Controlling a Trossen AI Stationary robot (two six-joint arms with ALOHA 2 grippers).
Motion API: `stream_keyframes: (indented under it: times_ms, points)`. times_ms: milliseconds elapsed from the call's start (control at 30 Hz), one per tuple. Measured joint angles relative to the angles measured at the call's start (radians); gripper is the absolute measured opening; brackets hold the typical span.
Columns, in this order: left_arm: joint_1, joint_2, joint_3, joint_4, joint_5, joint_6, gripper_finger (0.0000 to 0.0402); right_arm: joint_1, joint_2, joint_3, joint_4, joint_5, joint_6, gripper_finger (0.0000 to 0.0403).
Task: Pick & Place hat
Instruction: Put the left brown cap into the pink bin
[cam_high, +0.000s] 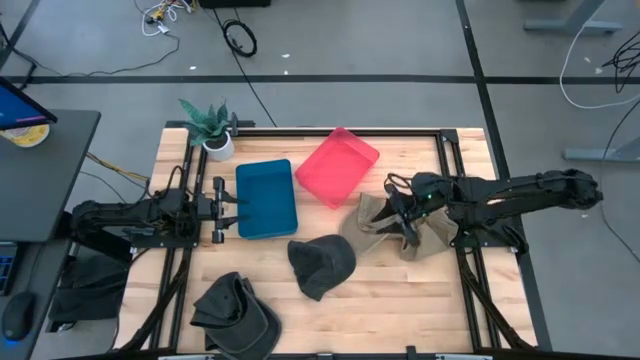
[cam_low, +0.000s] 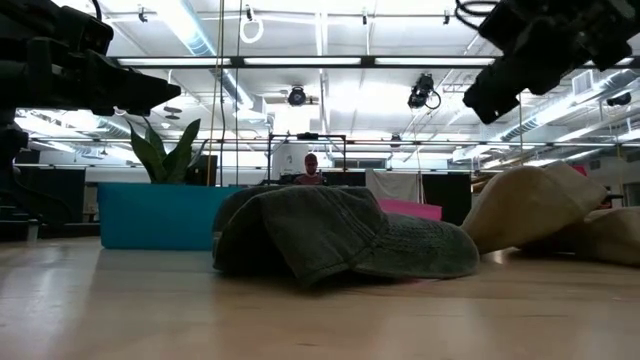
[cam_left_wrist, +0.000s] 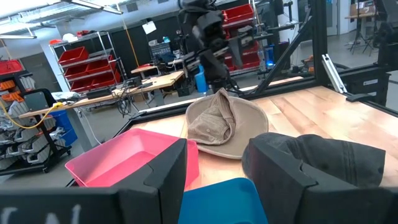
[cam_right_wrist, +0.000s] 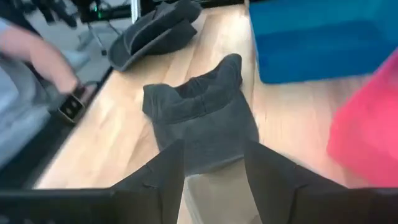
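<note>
A dark grey cap (cam_high: 322, 262) lies crown up on the wooden table near its middle. A tan brimmed hat (cam_high: 380, 228) rests on the table to its right, and a second dark hat (cam_high: 235, 312) lies at the near left. My right gripper (cam_high: 394, 203) hangs open above the tan hat, clear of it (cam_low: 530, 205). It points toward the grey cap (cam_right_wrist: 202, 118), which shows ahead of its fingers. My left gripper (cam_high: 238, 207) waits open at the table's left, level, beside the blue tray (cam_high: 267, 198).
A pink tray (cam_high: 337, 165) stands at the far middle, next to the blue tray. A potted plant (cam_high: 212, 125) is at the far left corner. A person's arm with a wristwatch (cam_right_wrist: 68, 102) shows beyond the table's edge. Bare wood lies around the grey cap.
</note>
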Motion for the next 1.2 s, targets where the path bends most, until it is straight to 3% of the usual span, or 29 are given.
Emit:
stream_keyframes:
  times_ms: [267,500,767,1200]
  points:
    - [0.000,0.000,0.000,0.000,0.000,0.000,0.0177,0.147,0.003,0.000,-0.088,0.206,-0.215,0.0169]
    - [0.000,0.000,0.000,0.000,0.000,0.000,0.0177,0.213,0.073,0.000,-0.148,0.218,-0.314,0.0169]
    - [0.000,0.000,0.000,0.000,0.000,0.000,0.0177,0.192,0.185,0.000,-0.168,0.250,-0.340,0.0169]
    - [0.000,0.000,0.000,0.000,0.000,0.000,0.0177,0.177,0.198,0.000,-0.197,0.312,-0.335,0.0169]
